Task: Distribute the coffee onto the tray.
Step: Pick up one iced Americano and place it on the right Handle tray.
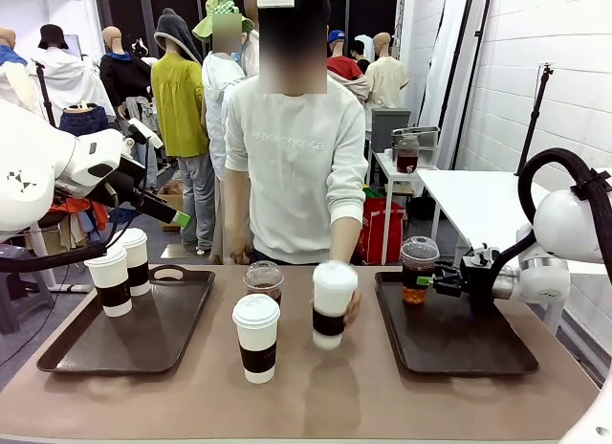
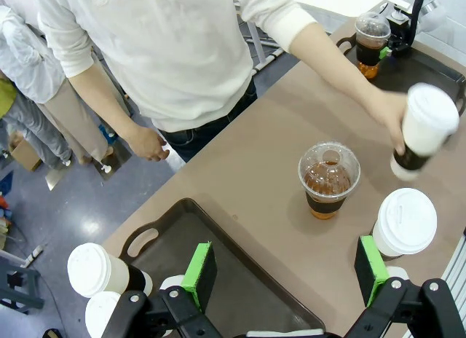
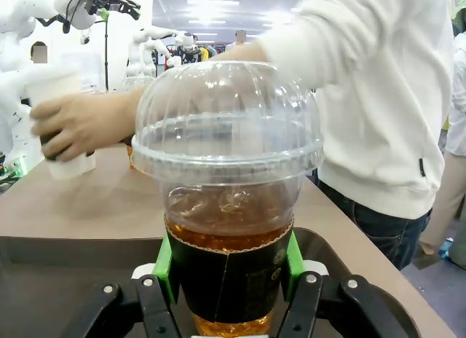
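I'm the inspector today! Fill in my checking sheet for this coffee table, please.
Surface: brown table with left tray and right tray.
Job's things: front tray cup and back tray cup stand on the left tray; gripped clear cup at the right tray's far corner; lone paper cup and loose clear cup on bare table; person's hand holds the held paper cup.
Clutter: nothing seen.
Grippers: left gripper open, empty, above the left tray's edge; right gripper shut on the gripped clear cup.
Cables: black left hose and right hose along the arms.
Surroundings: clothed mannequins behind; white side table; red bag.
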`<move>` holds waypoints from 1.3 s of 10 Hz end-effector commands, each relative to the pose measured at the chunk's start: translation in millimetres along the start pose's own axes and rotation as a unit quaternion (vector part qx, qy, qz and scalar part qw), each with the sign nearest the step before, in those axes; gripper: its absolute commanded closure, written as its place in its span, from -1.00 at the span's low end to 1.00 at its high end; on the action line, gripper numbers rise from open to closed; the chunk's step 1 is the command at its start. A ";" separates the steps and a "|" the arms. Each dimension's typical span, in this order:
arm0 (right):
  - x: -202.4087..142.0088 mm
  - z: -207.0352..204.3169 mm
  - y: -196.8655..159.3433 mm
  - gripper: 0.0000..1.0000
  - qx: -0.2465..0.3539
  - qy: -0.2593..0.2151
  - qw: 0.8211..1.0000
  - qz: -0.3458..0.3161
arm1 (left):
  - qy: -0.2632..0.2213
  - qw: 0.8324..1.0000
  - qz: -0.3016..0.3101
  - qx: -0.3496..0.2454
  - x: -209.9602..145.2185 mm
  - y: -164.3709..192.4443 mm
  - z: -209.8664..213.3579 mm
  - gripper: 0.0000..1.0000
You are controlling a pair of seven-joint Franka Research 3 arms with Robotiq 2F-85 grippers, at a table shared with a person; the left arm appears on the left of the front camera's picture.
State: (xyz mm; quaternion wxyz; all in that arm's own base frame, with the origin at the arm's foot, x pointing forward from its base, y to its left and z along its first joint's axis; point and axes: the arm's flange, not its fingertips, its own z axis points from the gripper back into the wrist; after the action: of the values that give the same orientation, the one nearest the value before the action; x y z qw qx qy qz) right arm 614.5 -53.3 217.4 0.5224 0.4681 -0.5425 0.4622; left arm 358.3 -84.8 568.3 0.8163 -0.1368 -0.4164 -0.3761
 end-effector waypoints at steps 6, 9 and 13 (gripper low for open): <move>-10.9 5.4 0.9 -1.00 -0.002 0.014 0.999 -0.043 | 0.003 1.000 0.001 -0.004 -1.0 -0.2 0.7 -1.00; -10.9 18.4 11.1 -1.00 -0.018 0.021 0.998 -0.059 | 0.003 1.000 0.001 -0.004 -1.0 -0.2 0.7 -1.00; -11.3 48.7 35.5 -1.00 -0.047 0.025 0.996 -0.074 | 0.003 1.000 0.001 -0.004 -1.0 -0.2 0.7 -1.00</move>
State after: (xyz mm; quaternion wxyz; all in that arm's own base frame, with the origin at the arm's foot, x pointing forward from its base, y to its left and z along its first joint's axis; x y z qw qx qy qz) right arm 587.4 -92.3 201.2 0.5756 0.4775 -0.5204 0.4122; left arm 358.3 -84.8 568.3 0.8163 -0.1368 -0.4164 -0.3761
